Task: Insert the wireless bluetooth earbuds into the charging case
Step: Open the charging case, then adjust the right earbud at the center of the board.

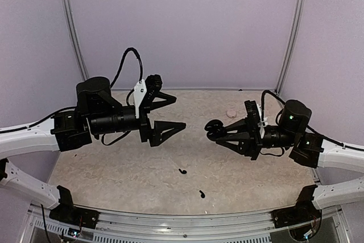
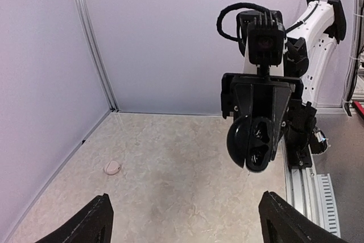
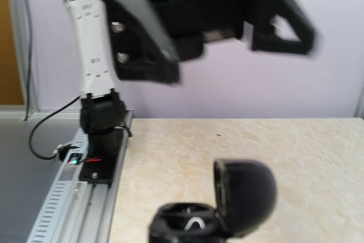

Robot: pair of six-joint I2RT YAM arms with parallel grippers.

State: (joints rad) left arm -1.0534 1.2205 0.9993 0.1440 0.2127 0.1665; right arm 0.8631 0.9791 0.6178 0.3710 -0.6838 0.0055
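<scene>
Black, lid raised, the charging case is hanging over the table's right side, pinched in your clamped right end effector. One earbud and a second earbud are lying loose towards the near edge. Your left end effector is gaping wide, empty. Seemingly you're starting pickup: next is needing a delicate pinch. One case, two buds, one pink disc.

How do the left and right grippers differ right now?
1. The left gripper has its jaws spread wide; the right gripper is closed.
2. The left gripper holds nothing; the right gripper grips the charging case, whose lid is open.
Shared: both hang above the table, pointing toward each other, and neither touches the earbuds lying on it.
</scene>
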